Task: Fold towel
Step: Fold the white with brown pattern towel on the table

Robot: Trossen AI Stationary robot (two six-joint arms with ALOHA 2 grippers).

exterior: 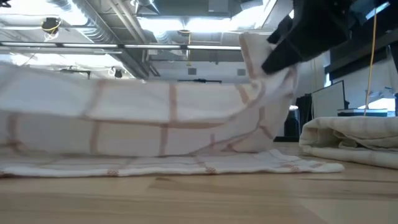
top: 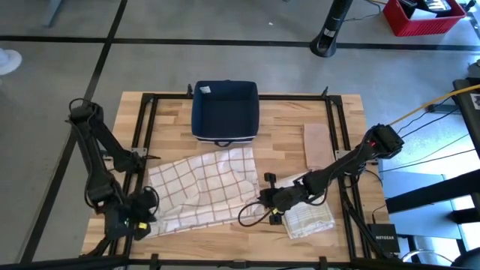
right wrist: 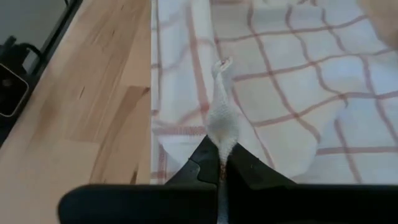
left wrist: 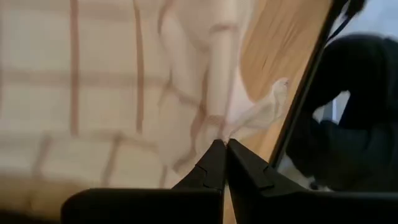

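A white towel with a brown check [top: 202, 186] lies spread on the wooden table, rumpled, between my two grippers. My left gripper [top: 139, 220] is at its near left corner and is shut on it [left wrist: 225, 144]. My right gripper [top: 264, 201] is at the towel's near right side, also shut on cloth [right wrist: 222, 155]. In the low view the towel [exterior: 161, 118] rises in a slope toward the right gripper [exterior: 283, 56], while its near edge lies flat on the table. My left gripper pinches a thin bunched tip of the towel [left wrist: 245, 121] at its near left corner between the two shut fingers. One layer or several, I cannot tell. The cloth beyond the tip is lifted off the table. My right gripper pinches a narrow gathered ridge of the towel [right wrist: 221, 124] at its near right part between the two shut fingers. That part is raised off the table [exterior: 255, 56]. The cloth slopes down slack from it to the rest, part of which lies on the wood.
A second towel [exterior: 348, 140], folded [top: 310, 219], lies on the table just right of my right gripper. A dark blue bin [top: 225, 111] stands at the far middle. A tan flat piece [top: 316, 145] lies right of it. A black frame [top: 146, 127] borders the table.
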